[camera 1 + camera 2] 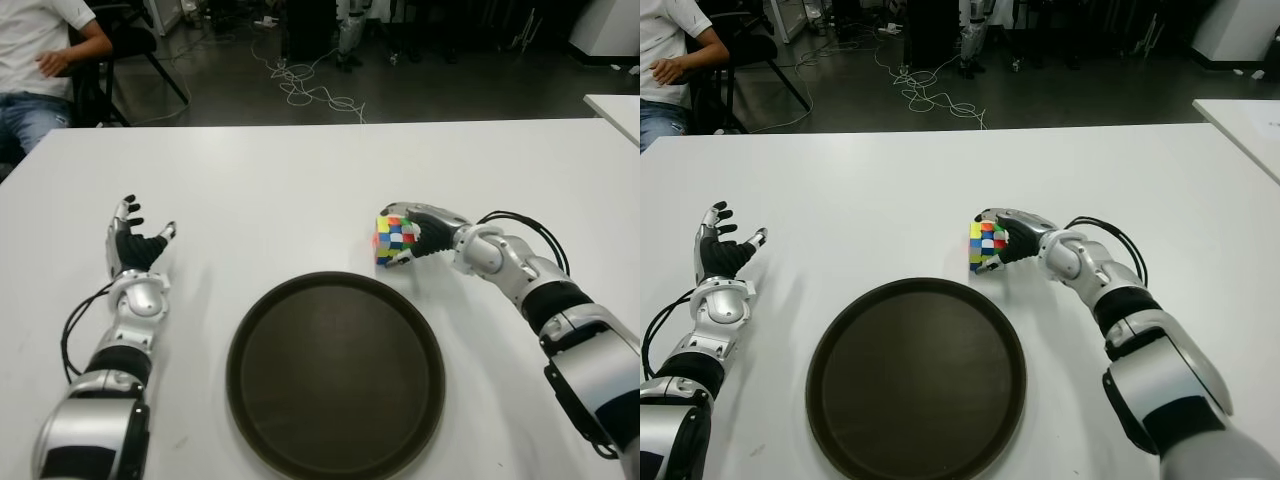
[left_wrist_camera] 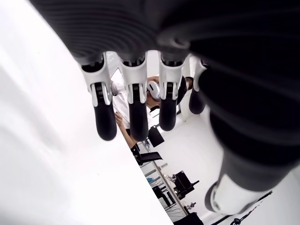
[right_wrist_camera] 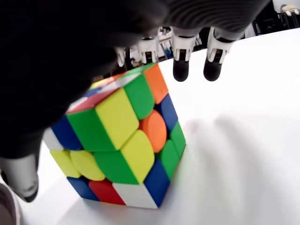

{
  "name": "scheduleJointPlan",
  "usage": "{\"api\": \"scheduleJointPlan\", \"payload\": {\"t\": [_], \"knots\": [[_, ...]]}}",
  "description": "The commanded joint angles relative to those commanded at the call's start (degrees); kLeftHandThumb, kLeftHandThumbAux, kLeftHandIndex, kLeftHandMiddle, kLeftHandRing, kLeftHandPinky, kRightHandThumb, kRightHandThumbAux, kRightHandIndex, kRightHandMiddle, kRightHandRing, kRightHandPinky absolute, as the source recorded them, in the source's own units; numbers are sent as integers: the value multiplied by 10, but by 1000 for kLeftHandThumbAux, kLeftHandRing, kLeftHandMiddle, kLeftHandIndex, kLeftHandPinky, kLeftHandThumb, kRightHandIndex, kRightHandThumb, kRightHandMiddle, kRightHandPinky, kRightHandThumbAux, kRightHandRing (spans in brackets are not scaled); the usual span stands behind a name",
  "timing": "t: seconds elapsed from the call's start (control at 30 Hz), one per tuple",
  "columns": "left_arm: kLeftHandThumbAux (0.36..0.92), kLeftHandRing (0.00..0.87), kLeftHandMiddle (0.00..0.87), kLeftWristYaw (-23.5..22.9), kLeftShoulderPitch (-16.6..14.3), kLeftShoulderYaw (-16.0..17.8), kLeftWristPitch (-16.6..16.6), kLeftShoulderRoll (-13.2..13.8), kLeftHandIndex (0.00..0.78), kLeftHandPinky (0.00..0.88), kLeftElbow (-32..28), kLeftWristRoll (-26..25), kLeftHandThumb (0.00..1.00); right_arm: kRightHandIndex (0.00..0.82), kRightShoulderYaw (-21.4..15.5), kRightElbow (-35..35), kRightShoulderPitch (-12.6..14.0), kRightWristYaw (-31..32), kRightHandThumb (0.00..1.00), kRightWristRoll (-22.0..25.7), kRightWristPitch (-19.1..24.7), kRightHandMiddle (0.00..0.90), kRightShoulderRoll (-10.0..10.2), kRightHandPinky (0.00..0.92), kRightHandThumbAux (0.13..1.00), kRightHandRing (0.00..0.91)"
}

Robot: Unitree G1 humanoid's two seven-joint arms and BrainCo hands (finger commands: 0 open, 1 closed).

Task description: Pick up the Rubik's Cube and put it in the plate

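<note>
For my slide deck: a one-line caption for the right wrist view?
Right hand closing around the Rubik's Cube on the white table.

The table [image 1: 300, 180], plate [image 1: 335, 375] and both arms are seen from above and behind by the two eye views, which overlap almost wholly. The left hand [image 2: 140, 93] and the cube [image 3: 117, 140] are viewed closely by the wrist cameras.
</note>
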Motion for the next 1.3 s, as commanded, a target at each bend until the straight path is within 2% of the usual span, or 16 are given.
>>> {"api": "scheduleJointPlan", "payload": {"t": [0.23, 0.6, 0.87, 0.97, 1.13, 1.3], "knots": [[771, 215, 198, -2, 1, -2, 7, 0, 115, 266, -4, 0, 146, 2, 4, 2, -3, 2, 0, -6, 7, 10, 1, 0, 563, 1], [769, 205, 196, -1, 1, -5, 6, 2, 126, 242, -4, 1, 172, 0, 5, 7, -4, 3, 0, -3, 4, 11, 2, 0, 547, 4], [773, 271, 235, -5, 0, -4, 10, 1, 123, 321, -5, -2, 143, 0, 4, 12, -5, 12, 0, -1, 8, 17, 4, 0, 519, 5], [774, 271, 237, -5, 0, -3, 10, 0, 121, 313, -5, -4, 143, 0, 6, 12, -7, 20, 0, -2, 14, 20, 4, 0, 524, 5], [774, 221, 204, -4, 0, -3, 8, 0, 120, 253, -5, -5, 163, 0, 6, 11, -6, 17, 0, -4, 16, 5, 4, 0, 498, 0], [763, 200, 188, -5, 1, -5, 10, 0, 111, 242, -7, -3, 154, 0, 5, 12, -5, 17, 0, -2, 11, 14, 3, 0, 469, 0]]}}
